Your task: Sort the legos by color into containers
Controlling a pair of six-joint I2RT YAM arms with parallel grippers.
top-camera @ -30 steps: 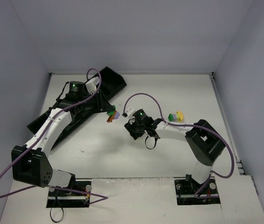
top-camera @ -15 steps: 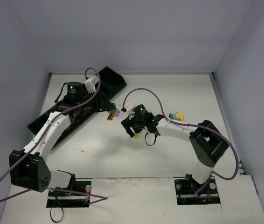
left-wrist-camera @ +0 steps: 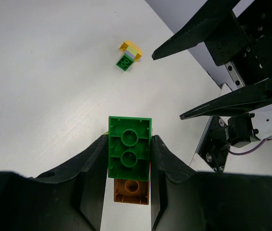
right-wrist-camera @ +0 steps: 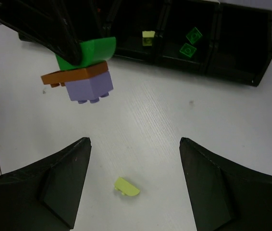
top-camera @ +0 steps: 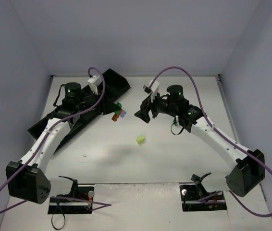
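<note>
My left gripper (left-wrist-camera: pixel 129 159) is shut on a stack of legos held above the table: a green brick (left-wrist-camera: pixel 129 147) on a brown one (left-wrist-camera: pixel 131 191). In the right wrist view the stack shows green (right-wrist-camera: pixel 85 53), brown (right-wrist-camera: pixel 76 74) and purple (right-wrist-camera: pixel 89 86). In the top view the left gripper (top-camera: pixel 118 109) is beside the black tray (top-camera: pixel 117 82). My right gripper (right-wrist-camera: pixel 134 142) is open and empty above a lime piece (right-wrist-camera: pixel 127 187) lying on the table (top-camera: pixel 140 139). In the top view the right gripper (top-camera: pixel 143 114) is just right of the stack.
Tray compartments (right-wrist-camera: pixel 213 72) hold one lime brick (right-wrist-camera: pixel 148 37) and two green bricks (right-wrist-camera: pixel 192 34). A small cluster of yellow and green bricks (left-wrist-camera: pixel 128 55) lies on the table beyond the stack; my right arm hides it in the top view.
My right gripper has lifted and swung toward the far side, leaving the lime piece lying on the table. My left gripper still holds the stack in nearly the same place.
</note>
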